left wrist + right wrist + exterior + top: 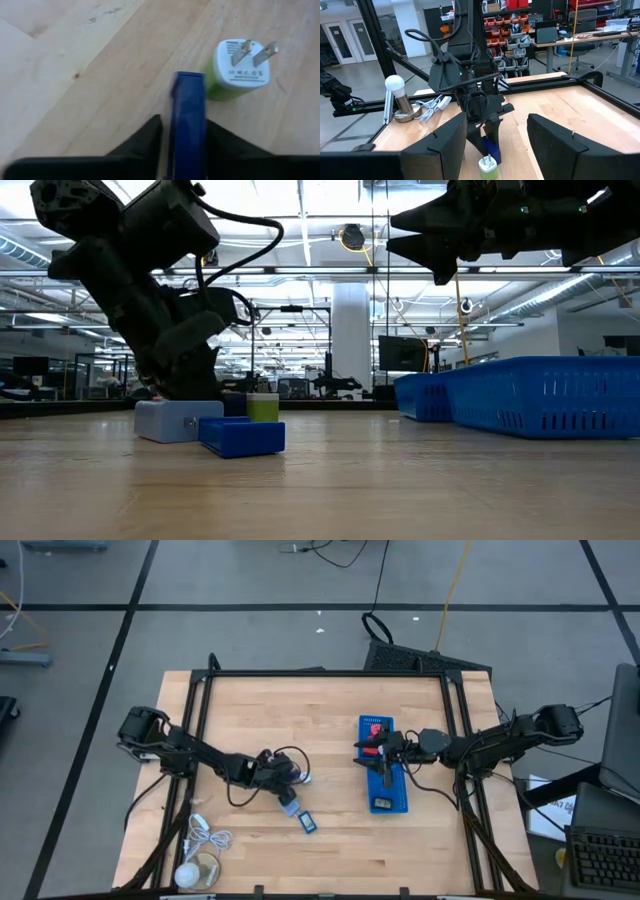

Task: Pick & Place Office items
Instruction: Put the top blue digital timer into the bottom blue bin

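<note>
My left gripper (287, 776) is down at the table's middle left, shut on a dark blue piece (188, 120). A green and white plug charger (241, 67) lies just beyond it, prongs up. A pale grey-blue block (290, 807) and a blue block (308, 823) rest flat on the table, nearer the near edge. My right gripper (376, 752) hovers open over the blue tray (397, 802), which holds a red piece (375, 727) and a black piece (383, 804). Its fingers (445, 142) are about half open with nothing between them. My left gripper pinches the dark blue piece between its two fingers (150, 135), by its narrow sides near one end (188, 150). The fingers come slanting down from the table's left. The piece sticks out past the fingertips (492, 147); whether its free end rests on the table cannot be told.
A coiled white cable with a round white object (198, 858) lies at the table's near left corner. A black frame (320, 673) runs along the far edge and down both sides. Bare wood lies between the two grippers (335, 790).
</note>
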Controlling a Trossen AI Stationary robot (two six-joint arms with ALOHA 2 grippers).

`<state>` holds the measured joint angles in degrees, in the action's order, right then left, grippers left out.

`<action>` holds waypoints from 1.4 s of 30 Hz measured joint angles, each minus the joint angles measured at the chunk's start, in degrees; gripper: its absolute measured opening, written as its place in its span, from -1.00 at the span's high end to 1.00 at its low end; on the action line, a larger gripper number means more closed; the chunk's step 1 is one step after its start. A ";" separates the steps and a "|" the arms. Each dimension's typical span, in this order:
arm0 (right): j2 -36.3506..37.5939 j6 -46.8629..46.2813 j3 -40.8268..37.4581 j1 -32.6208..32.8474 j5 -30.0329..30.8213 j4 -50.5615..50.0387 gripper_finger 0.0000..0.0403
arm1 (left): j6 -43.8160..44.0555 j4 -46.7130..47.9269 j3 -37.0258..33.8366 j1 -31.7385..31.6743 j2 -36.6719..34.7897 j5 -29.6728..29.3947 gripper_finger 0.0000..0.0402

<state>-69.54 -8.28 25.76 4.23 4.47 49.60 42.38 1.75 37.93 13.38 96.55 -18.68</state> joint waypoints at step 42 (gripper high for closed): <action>-34.26 1.94 20.09 1.37 -4.48 17.72 0.03 | -19.44 -21.04 -0.13 -1.76 -16.63 3.96 0.76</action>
<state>-103.80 -6.34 45.85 5.60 -0.01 67.32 22.94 -19.29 37.80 11.62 79.92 -14.72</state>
